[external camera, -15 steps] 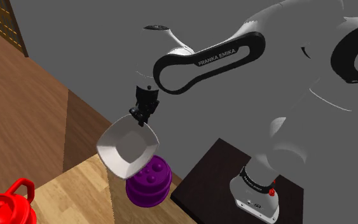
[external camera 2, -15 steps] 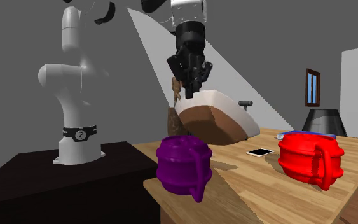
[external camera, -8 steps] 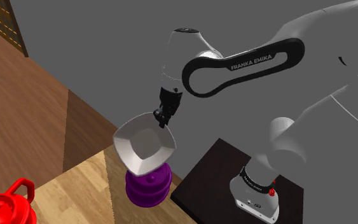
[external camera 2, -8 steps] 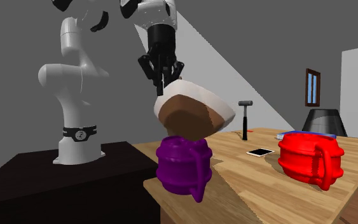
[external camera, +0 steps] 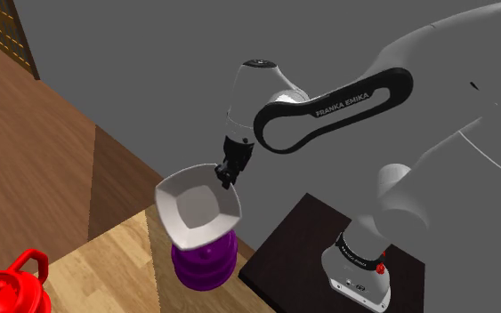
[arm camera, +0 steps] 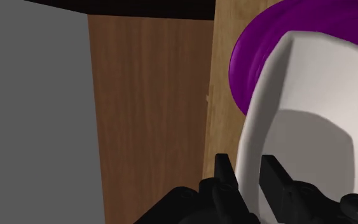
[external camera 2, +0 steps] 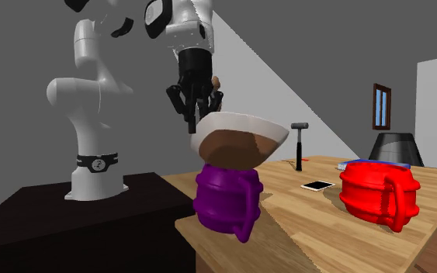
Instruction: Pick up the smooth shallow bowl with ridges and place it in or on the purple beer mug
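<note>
open: tabletop point(external camera 2: 310, 226) beside purple mug point(external camera 2: 224, 198) | blocking: red mug point(external camera 2: 376, 194), phone point(external camera 2: 317, 185), hammer point(external camera 2: 298, 151)

The shoulder view looks down from high beside the stand point(external camera: 288, 244), across the near corner of the counter point(external camera: 106, 267). The second exterior view sits low, at about counter height, seemingly off the counter's side, with the arm point(external camera 2: 92, 101) at its left. Both take in the purple mug point(external camera: 206, 265) and the white bowl point(external camera: 199, 207). The wrist view looks closely past the tool point(arm camera: 246, 167) onto both.
</note>
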